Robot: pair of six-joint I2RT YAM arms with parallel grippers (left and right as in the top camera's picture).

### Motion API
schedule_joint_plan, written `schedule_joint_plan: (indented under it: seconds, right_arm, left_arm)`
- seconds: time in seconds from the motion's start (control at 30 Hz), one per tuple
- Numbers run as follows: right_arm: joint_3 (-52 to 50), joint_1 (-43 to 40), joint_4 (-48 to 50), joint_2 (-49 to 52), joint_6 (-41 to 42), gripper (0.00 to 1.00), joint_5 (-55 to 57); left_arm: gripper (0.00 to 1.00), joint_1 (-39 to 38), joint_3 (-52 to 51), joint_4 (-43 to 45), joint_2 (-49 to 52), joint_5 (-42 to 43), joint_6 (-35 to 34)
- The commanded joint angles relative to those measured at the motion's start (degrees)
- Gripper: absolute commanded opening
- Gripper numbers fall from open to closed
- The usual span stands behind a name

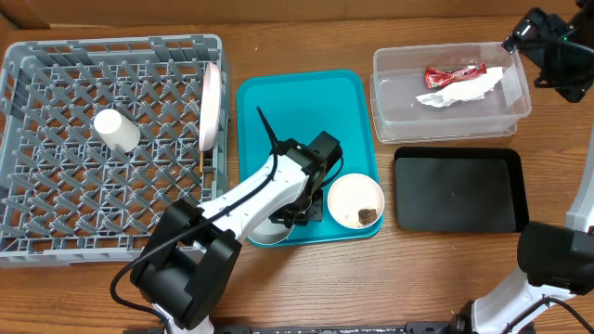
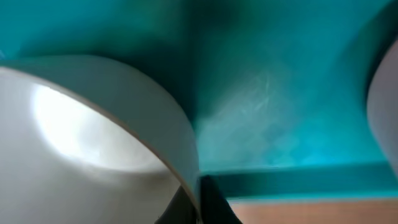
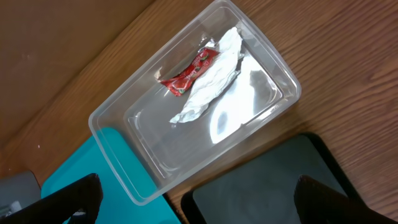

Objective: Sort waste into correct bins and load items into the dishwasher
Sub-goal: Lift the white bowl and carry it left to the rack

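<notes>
The left gripper (image 2: 198,206) is pinched shut on the grey bowl's (image 2: 93,124) rim, its wall between the fingers, on the teal tray (image 2: 280,93). Farther off, the right gripper (image 3: 196,186) hangs wide open above the tub (image 3: 112,118), which holds the wrapper (image 3: 189,73) and napkin (image 3: 211,84).

Lab-type robot test bench. Evidence: bare wooden table (image 1: 306,37); left arm (image 1: 251,199) based at 7 o'clock, right arm (image 1: 557,260) at 5 o'clock; staged kitchenware, dish rack (image 1: 111,42) at 9 o'clock, teal tray (image 1: 278,102) centre.
</notes>
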Motion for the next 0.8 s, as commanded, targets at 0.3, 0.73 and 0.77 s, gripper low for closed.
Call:
schedule_joint_plan:
  seconds: [0.3,0.73,0.77]
  right_arm:
    - [0.9,-0.1,0.3,-0.3,0.3,1.00,0.1]
    - [0.9,-0.1,0.3,-0.3,0.3,1.00,0.1]
    - [0.9,-0.1,0.3,-0.3,0.3,1.00,0.1]
  left_arm:
    - [0.04,9.0,43.9,-22.2,0.3,1.9,10.4]
    - [0.04,50.2,60.7,19.8,6.4,35.3,9.2]
    - [0.04,51.7,60.7,21.4,8.5,35.5,7.7]
